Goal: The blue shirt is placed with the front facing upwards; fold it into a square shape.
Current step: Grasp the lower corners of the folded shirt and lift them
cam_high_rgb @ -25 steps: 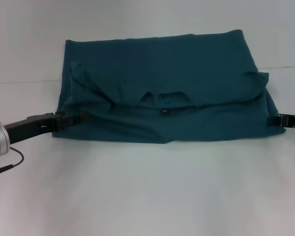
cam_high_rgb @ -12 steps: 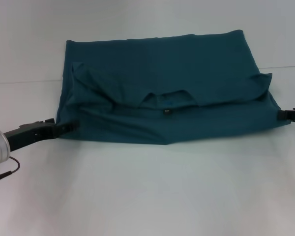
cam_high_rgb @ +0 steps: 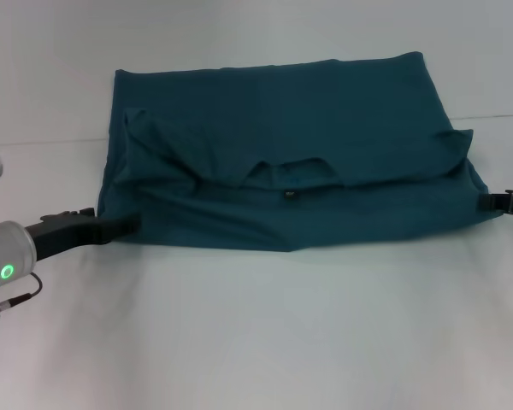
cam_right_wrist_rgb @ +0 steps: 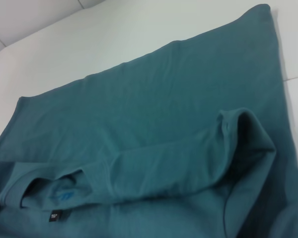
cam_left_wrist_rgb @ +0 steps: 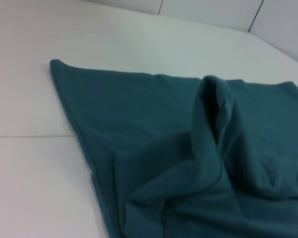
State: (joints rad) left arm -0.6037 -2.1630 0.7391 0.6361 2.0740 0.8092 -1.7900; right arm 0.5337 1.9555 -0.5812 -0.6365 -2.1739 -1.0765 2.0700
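Note:
The blue shirt (cam_high_rgb: 282, 137) lies on the white table as a wide rectangle. Its upper part is folded down toward me, and the collar with a small dark label (cam_high_rgb: 288, 194) faces up in the middle. Both sleeves are tucked inward, leaving raised folds (cam_left_wrist_rgb: 213, 99) (cam_right_wrist_rgb: 243, 129). My left gripper (cam_high_rgb: 128, 224) lies low on the table at the shirt's near left corner, its tip against the cloth edge. At the shirt's right edge my right gripper (cam_high_rgb: 489, 202) touches the fabric. Neither wrist view shows its own fingers, only the shirt (cam_left_wrist_rgb: 154, 139) (cam_right_wrist_rgb: 154, 114).
A bare white table (cam_high_rgb: 256, 342) stretches out in front of the shirt. A thin seam (cam_high_rgb: 43, 143) runs across the table behind it. A short cable (cam_high_rgb: 17, 297) loops under my left wrist.
My left gripper has slid along the shirt's left side toward the near corner. The right gripper has risen a little.

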